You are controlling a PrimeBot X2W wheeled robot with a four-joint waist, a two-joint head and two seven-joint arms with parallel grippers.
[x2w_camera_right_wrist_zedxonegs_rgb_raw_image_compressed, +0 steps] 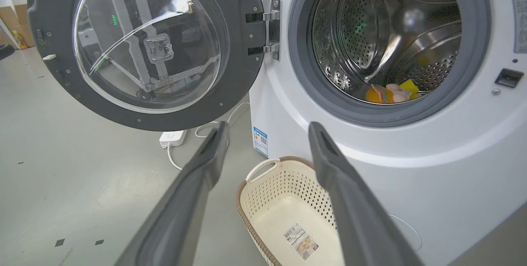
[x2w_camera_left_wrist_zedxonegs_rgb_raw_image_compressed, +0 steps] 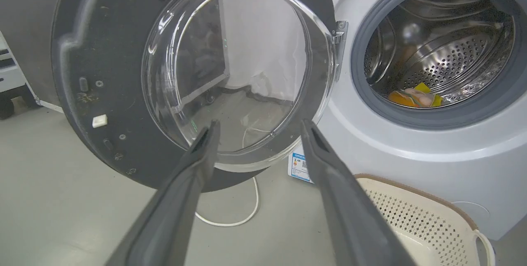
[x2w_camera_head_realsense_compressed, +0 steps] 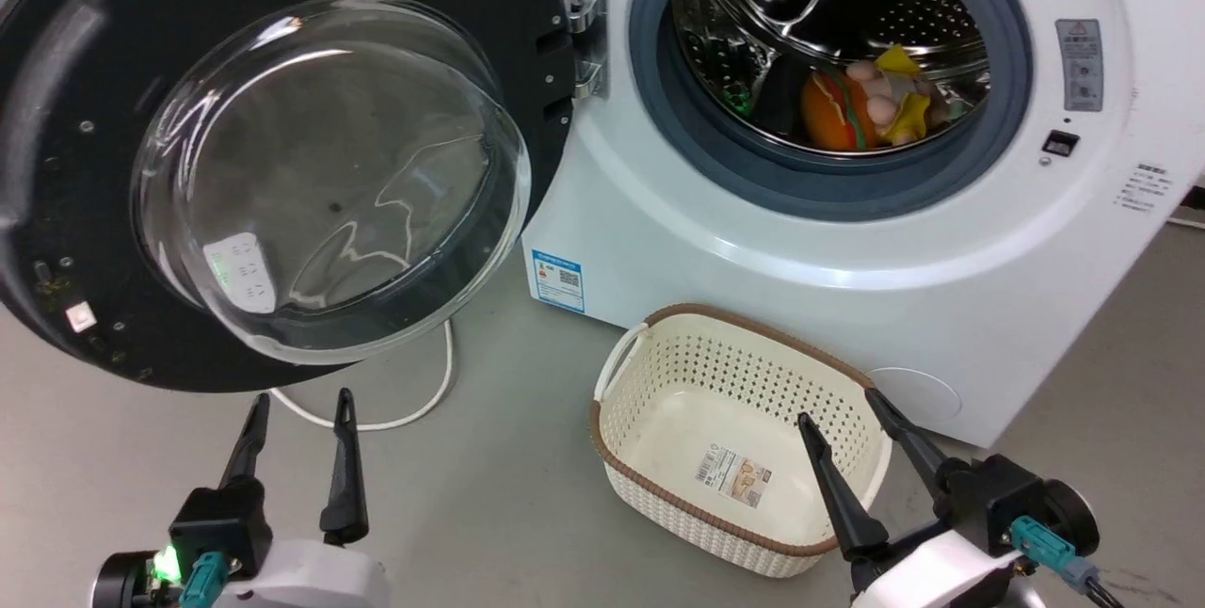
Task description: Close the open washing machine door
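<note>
The washing machine door [x2w_camera_head_realsense_compressed: 85,213] stands swung wide open to the left, its black ring around a bulging clear glass bowl, hung on a metal hinge [x2w_camera_head_realsense_compressed: 588,29]. The same door [x2w_camera_left_wrist_zedxonegs_rgb_raw_image_compressed: 103,43] fills the left wrist view, and the door [x2w_camera_right_wrist_zedxonegs_rgb_raw_image_compressed: 247,64] sits at upper left in the right wrist view. My left gripper [x2w_camera_head_realsense_compressed: 301,399] is open just below the door's lower rim, not touching it. My right gripper [x2w_camera_head_realsense_compressed: 843,404] is open over the basket, apart from the door. Both pairs of fingers are empty: left gripper [x2w_camera_left_wrist_zedxonegs_rgb_raw_image_compressed: 257,128], right gripper [x2w_camera_right_wrist_zedxonegs_rgb_raw_image_compressed: 267,130].
The white washer [x2w_camera_head_realsense_compressed: 847,260] has an open drum with an orange and yellow toy [x2w_camera_head_realsense_compressed: 866,109] inside. A cream perforated basket [x2w_camera_head_realsense_compressed: 659,495] stands empty on the grey floor before it. A white cable [x2w_camera_head_realsense_compressed: 414,410] loops on the floor under the door.
</note>
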